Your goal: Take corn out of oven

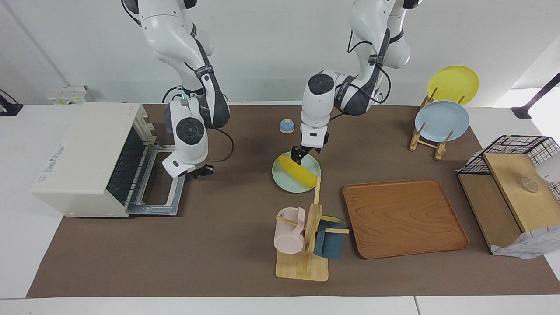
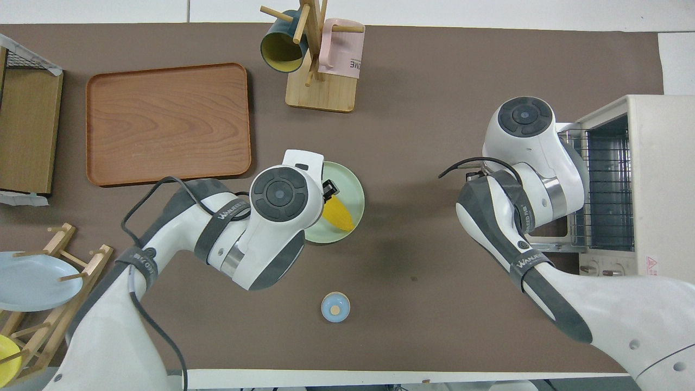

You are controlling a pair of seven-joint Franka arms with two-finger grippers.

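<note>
The corn (image 1: 297, 171) is a yellow cob lying on a pale green plate (image 1: 284, 180) in the middle of the table; it also shows in the overhead view (image 2: 336, 214), on the plate (image 2: 353, 187). My left gripper (image 1: 299, 157) is down at the cob's end farther from the robots and shows in the overhead view (image 2: 328, 191) too. The cream oven (image 1: 78, 153) stands at the right arm's end with its door (image 1: 175, 202) folded down flat and its wire rack (image 2: 608, 184) bare. My right gripper (image 1: 200, 171) hangs low beside the open door's outer edge.
A mug rack (image 1: 306, 236) with a pink and a blue mug stands farther from the robots than the plate, beside a wooden tray (image 1: 402, 218). A small blue bell (image 1: 287, 126) lies nearer to the robots. A plate rack (image 1: 442, 120) and a wire basket (image 1: 507, 144) are at the left arm's end.
</note>
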